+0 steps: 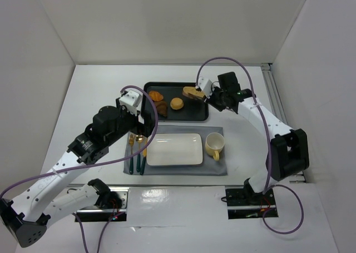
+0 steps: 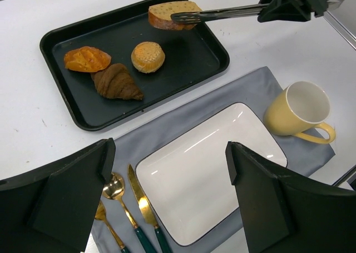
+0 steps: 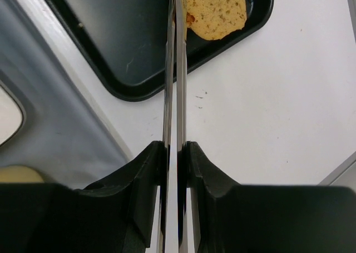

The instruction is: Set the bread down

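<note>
— Right hand (image 3: 177, 147), what is it doing?
— Its fingers are squeezed narrow around a pair of metal tongs (image 3: 173, 69), and the tong tips pinch the bread (image 2: 169, 14).
— Where is the bread?
— At the far right corner of the black tray (image 2: 50, 47), partly over the rim. I cannot tell if it is lifted clear.
— And the left hand (image 2: 167, 158)?
— Spread wide and holding nothing, it hangs above the white plate (image 2: 222, 147), near the cutlery (image 2: 125, 208) on the grey cloth (image 2: 250, 86).
— Anything else in the tray?
— A round bun (image 2: 148, 56), a croissant (image 2: 115, 82) and an orange glazed pastry; a yellow cup (image 2: 297, 108) stands beside the plate.
</note>
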